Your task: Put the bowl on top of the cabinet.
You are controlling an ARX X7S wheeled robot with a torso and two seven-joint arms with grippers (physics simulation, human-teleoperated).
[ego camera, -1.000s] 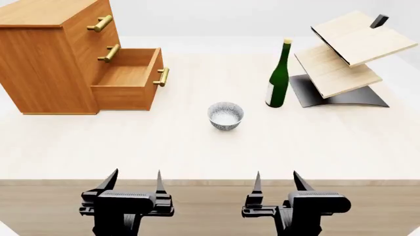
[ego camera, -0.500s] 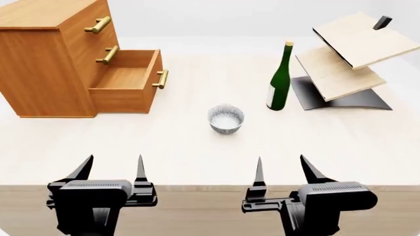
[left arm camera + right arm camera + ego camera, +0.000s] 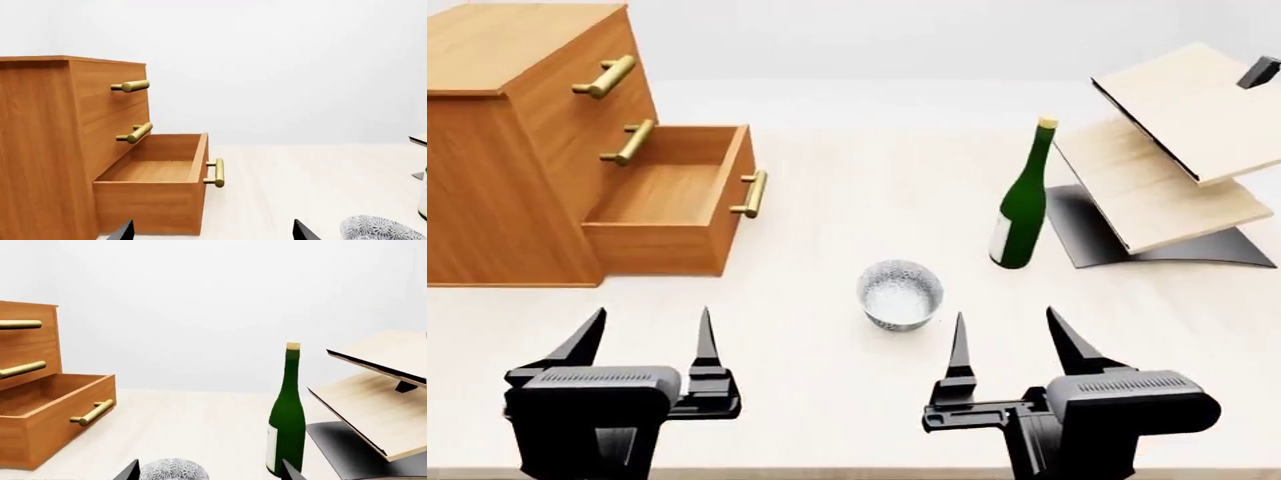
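The left claw [image 3: 647,335] and right claw [image 3: 1008,335] look alike in the head view: each is black all over, matte, with no coloured markings, cables or screws that can be made out. Each has a boxy, rounded housing whose upper face carries a strip of fine ribbing. A flat cross bar with small blocky lugs sticks out sideways from the housing. From this bar rise two fingers [image 3: 705,335], thin dark blades that taper to sharp points, one broader and fin-shaped, the other narrow like a spike. In both wrist views only the black pointed fingertips [image 3: 302,232] show, as small dark triangles.
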